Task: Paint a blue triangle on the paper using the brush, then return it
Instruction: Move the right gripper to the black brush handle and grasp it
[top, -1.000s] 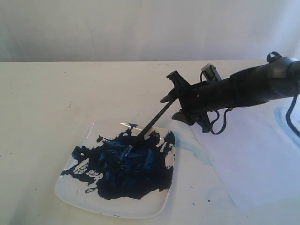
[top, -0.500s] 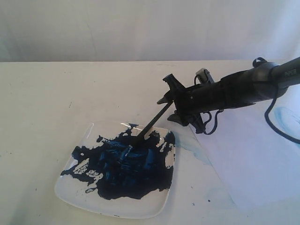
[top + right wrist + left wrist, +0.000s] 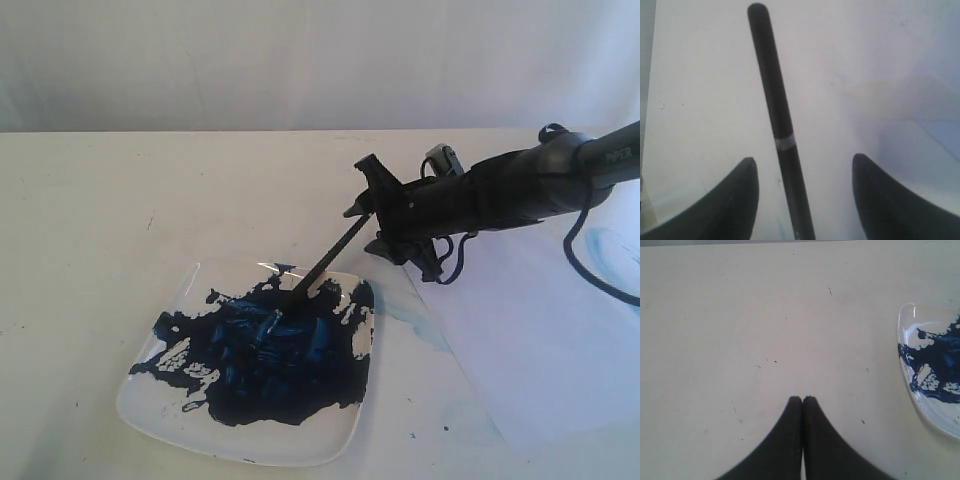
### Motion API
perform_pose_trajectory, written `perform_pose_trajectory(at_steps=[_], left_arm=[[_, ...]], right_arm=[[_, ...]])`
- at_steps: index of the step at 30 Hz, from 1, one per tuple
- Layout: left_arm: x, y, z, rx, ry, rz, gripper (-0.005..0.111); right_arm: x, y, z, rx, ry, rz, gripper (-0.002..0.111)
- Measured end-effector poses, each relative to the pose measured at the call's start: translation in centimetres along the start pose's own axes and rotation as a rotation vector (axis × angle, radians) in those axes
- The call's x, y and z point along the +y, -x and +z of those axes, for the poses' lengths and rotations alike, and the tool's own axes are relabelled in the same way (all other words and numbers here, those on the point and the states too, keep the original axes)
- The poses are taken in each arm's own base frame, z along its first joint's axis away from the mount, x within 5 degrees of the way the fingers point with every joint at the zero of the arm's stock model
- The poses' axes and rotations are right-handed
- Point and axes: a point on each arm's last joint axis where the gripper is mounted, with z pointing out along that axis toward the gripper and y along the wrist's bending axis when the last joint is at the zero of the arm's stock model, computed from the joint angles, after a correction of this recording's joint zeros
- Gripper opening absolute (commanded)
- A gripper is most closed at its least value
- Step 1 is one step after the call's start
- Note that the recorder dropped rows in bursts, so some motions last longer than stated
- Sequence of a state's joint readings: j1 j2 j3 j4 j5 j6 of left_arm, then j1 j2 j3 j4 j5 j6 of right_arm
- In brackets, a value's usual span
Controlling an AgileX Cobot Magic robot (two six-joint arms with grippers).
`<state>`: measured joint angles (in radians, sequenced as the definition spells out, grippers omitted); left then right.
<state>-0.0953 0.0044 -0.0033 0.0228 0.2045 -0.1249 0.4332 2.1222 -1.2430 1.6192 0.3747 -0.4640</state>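
With right gripper [image 3: 365, 205] spread open astride the brush [image 3: 325, 265] mid-frame, bristles down on the blue-smeared plate [image 3: 150, 410] lower left, paper [image 3: 540, 340] lower right, left gripper [image 3: 802, 400] clenched empty: risks closing off-centre, flicking the handle, spattering blue over paper.

The brush [image 3: 325, 262], thin and black with 1 silver band, leans diagonally at centre frame. Its tip sits in the blue paint [image 3: 270, 370] on the plate [image 3: 165, 415] and its handle rises toward the upper right. The paper [image 3: 530, 340], pale and flat, lies on the desk [image 3: 100, 200] at lower right, with a faint light-blue smear [image 3: 605, 245] near its right edge.
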Motion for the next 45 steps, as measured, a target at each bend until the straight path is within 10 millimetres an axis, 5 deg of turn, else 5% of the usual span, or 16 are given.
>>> perform_pose_trajectory(at_steps=[15, 45], left_arm=[[0.0, 0.0, 0.0, 0.0, 0.0, 0.0, 0.0], [-0.1, 0.0, 0.0, 0.0, -0.009, 0.003, 0.0]], right_arm=[[0.9, -0.9, 1.9, 0.043, 0.026, -0.027, 0.051], [0.6, 0.0, 1.9, -0.054, -0.019, -0.01, 0.009]])
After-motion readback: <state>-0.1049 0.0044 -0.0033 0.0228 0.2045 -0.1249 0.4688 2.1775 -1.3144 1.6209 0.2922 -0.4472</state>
